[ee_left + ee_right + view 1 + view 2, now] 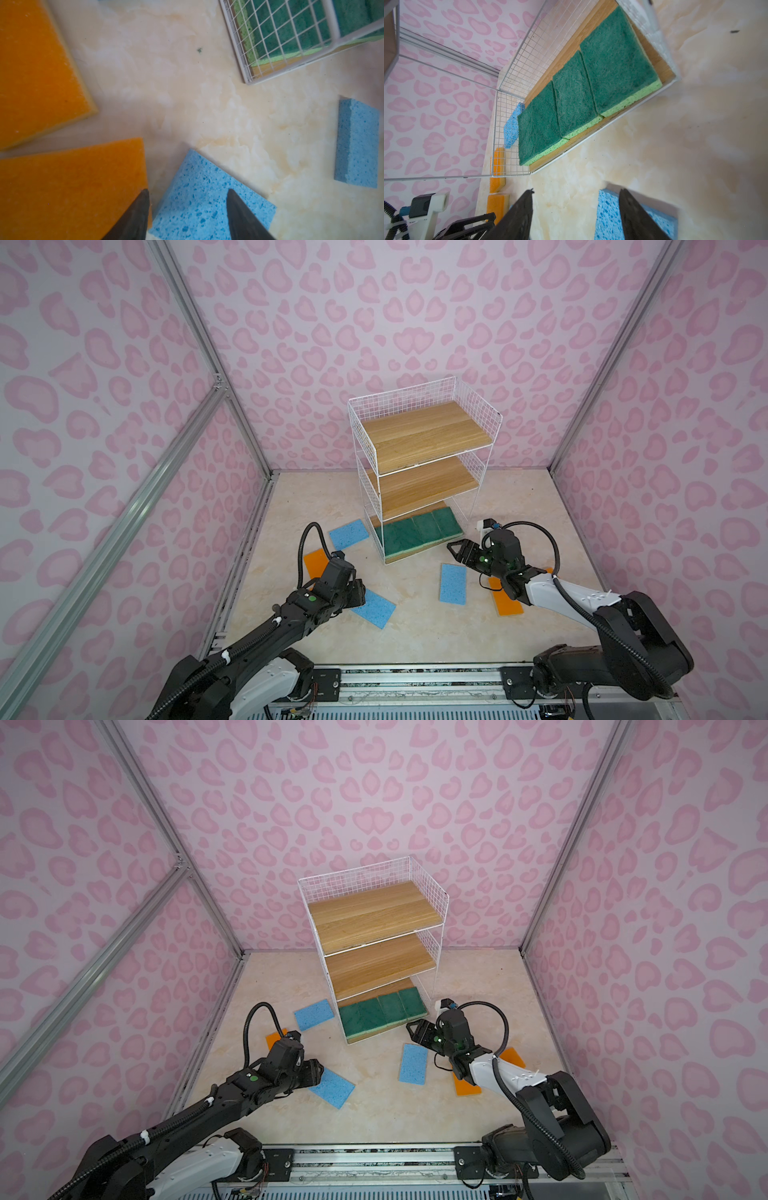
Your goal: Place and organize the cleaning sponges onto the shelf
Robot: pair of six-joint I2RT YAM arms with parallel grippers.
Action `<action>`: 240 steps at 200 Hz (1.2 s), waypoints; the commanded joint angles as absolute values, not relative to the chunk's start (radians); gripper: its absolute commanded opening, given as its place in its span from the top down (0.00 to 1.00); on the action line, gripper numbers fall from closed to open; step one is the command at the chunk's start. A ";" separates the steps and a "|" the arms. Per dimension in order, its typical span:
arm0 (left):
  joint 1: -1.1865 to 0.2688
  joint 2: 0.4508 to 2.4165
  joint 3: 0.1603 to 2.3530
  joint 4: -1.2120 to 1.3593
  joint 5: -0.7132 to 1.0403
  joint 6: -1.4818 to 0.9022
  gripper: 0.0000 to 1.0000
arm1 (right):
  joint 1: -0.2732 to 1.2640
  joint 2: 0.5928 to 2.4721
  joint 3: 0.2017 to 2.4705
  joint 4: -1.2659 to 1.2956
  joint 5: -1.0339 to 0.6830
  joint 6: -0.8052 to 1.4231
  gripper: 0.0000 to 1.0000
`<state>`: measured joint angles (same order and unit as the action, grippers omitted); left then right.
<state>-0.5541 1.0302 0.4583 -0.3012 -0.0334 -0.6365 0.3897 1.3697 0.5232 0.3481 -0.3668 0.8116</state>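
Observation:
The shelf [424, 431] of white wire and oak boards stands at the back; several green sponges [419, 531] [581, 93] lie in a row on its bottom board. On the floor my left gripper [358, 591] [188, 193] is open over the near blue sponge [376, 610] [207, 197]. One tip sits at that sponge's edge beside an orange sponge [72, 187], the other over its top. My right gripper [454, 549] [577, 190] is open and empty in front of the shelf's right corner, with another blue sponge [453, 583] [608, 216] under one finger.
A third blue sponge [349, 533] lies left of the shelf. More orange sponges lie on the floor: one [316, 562] behind the left wrist and two by the right arm. Pink patterned walls close in on three sides.

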 commanded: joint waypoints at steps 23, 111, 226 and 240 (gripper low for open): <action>-0.599 1.091 0.511 -0.308 -0.045 -0.644 0.38 | 0.366 1.358 0.503 0.363 -0.403 0.792 0.33; -0.603 1.255 0.495 -0.208 0.000 -0.652 0.34 | 0.339 1.329 0.505 0.336 -0.416 0.780 0.33; -0.630 1.328 0.508 -0.129 0.028 -0.688 0.96 | 0.340 1.273 0.489 0.297 -0.402 0.769 0.33; -0.632 1.330 0.521 -0.132 0.032 -0.689 0.96 | 0.340 1.262 0.484 0.287 -0.399 0.766 0.33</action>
<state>-0.6292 1.3243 0.4999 -0.1280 0.0154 -0.6807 0.3389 1.2755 0.4942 0.3008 -0.4114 0.7845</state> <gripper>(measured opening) 0.064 0.668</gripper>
